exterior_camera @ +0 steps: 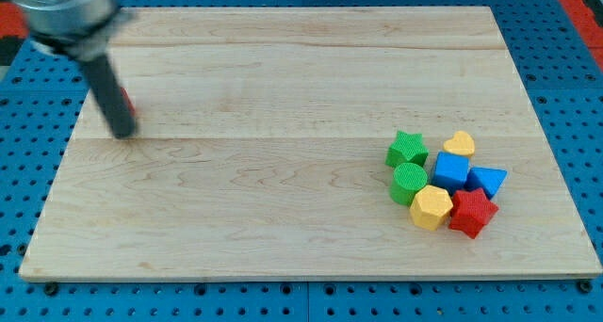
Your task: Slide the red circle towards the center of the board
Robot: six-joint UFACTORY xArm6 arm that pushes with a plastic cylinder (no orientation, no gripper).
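Observation:
The red circle (126, 103) is almost wholly hidden behind my dark rod at the view's upper left; only a thin red sliver shows on the rod's right side. My tip (123, 132) rests on the wooden board (283, 96) just below and in front of that block, near the board's left edge. The rod looks blurred.
A cluster of blocks sits at the view's lower right: green star (407, 149), yellow heart (460, 143), green cylinder (409, 184), blue cube (450, 171), blue triangle (487, 181), yellow hexagon (431, 207), red star (472, 213). Blue pegboard surrounds the board.

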